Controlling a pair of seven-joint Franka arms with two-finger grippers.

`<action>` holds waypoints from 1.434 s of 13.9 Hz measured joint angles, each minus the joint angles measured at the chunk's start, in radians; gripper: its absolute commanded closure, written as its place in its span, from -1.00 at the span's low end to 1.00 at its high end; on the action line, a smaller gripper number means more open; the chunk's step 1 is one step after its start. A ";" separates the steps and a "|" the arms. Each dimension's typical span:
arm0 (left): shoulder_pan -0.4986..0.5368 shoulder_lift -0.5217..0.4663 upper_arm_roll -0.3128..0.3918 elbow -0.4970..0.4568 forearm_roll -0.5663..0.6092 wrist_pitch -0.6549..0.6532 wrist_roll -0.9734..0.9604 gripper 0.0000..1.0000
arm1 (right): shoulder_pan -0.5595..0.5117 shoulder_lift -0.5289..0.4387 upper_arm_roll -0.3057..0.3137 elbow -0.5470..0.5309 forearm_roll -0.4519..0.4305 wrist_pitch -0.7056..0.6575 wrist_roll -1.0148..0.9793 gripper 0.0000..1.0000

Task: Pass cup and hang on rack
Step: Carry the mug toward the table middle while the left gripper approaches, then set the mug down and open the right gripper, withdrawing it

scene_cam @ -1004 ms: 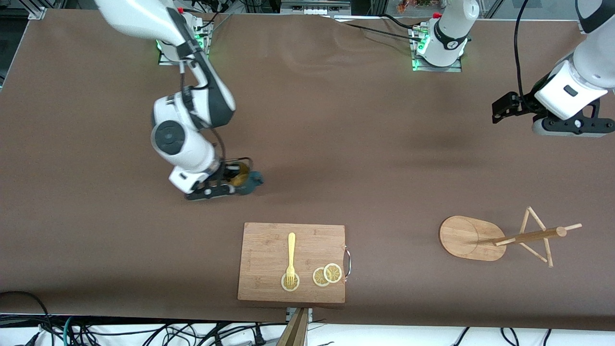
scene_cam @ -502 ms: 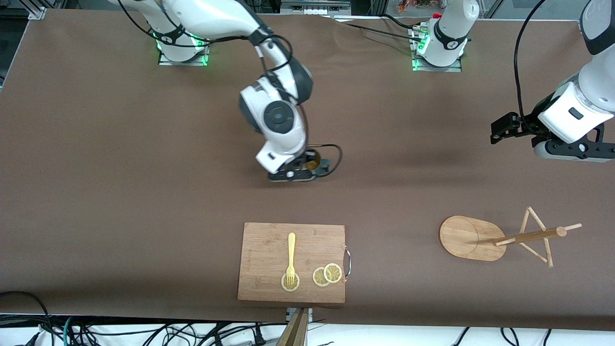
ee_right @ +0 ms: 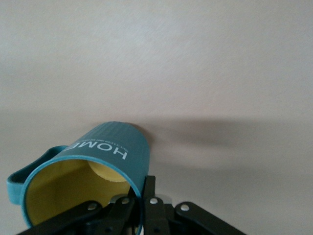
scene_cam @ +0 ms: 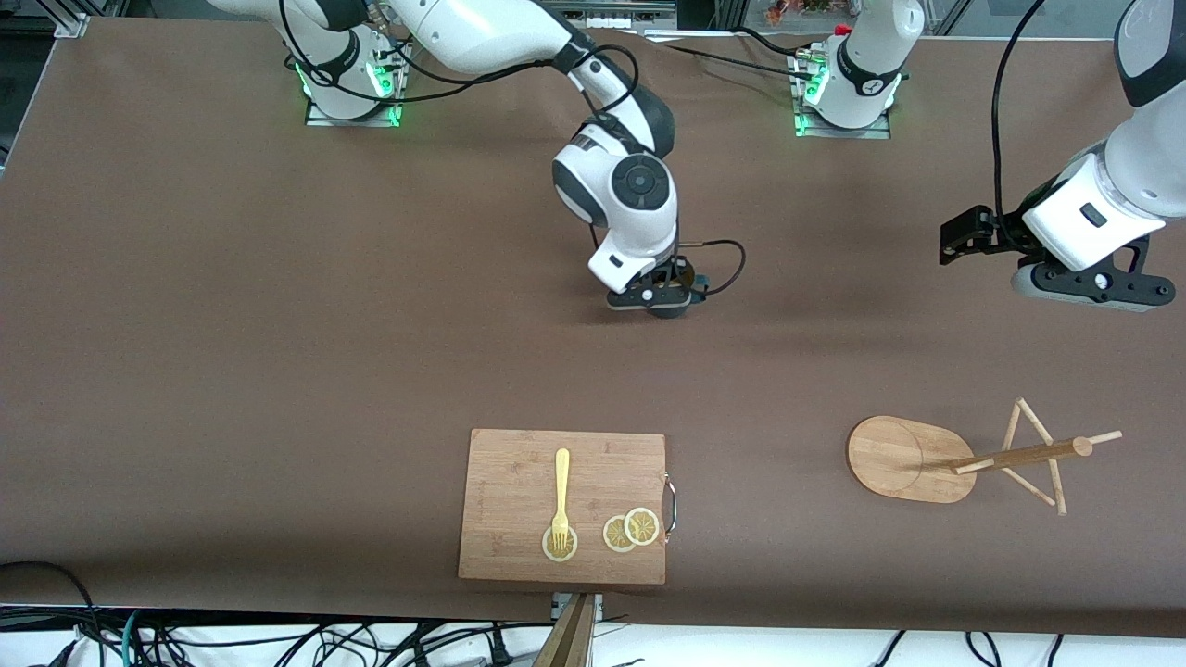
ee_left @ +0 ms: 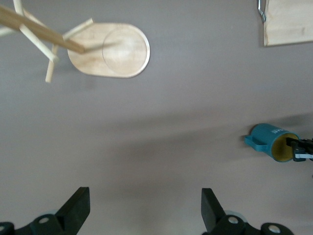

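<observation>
Nearest the front camera lies a rectangular bamboo cutting board [scene_cam: 562, 506] with a metal handle on its edge toward my left arm's end of the table. On it rest a pale yellow fork [scene_cam: 561, 496], tines on one lemon slice [scene_cam: 560, 545], and two more overlapping lemon slices [scene_cam: 631, 530] beside it.

A little farther from the camera, toward my left arm's end, stands the rack [scene_cam: 911, 459], a light wooden mug tree with an oval base, central post and thin angled pegs. In my left wrist view it shows too [ee_left: 108, 50]. No peg carries anything.

Farther still, over the middle of the brown table [scene_cam: 232, 371], my right gripper [scene_cam: 660, 295] is clamped on the cup [scene_cam: 681, 287]. My fingers pinch the rim, one inside the mouth and one outside. In my right wrist view the cup [ee_right: 85, 181] is teal, faintly ribbed, yellow inside, with its handle out to one side. White letters on the wall read "HOME"; smaller print beside them is too fine to read. My left wrist view also catches the cup [ee_left: 272, 142] held above the table.

My left gripper [scene_cam: 964, 233] waits over the table at my left arm's end, jaws spread wide and holding nothing; its dark fingertips [ee_left: 76, 210] show well apart.
</observation>
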 measured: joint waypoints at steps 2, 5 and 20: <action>0.005 0.015 0.001 -0.001 0.000 -0.027 0.003 -1.00 | 0.015 0.000 0.000 0.000 0.000 0.004 0.017 1.00; 0.020 0.080 0.003 -0.002 0.000 -0.029 0.060 -1.00 | 0.017 0.000 -0.001 0.000 0.000 0.004 0.024 0.74; 0.026 0.244 -0.001 -0.052 -0.183 0.072 0.849 -1.00 | -0.101 -0.241 -0.082 0.044 -0.001 -0.306 0.001 -1.00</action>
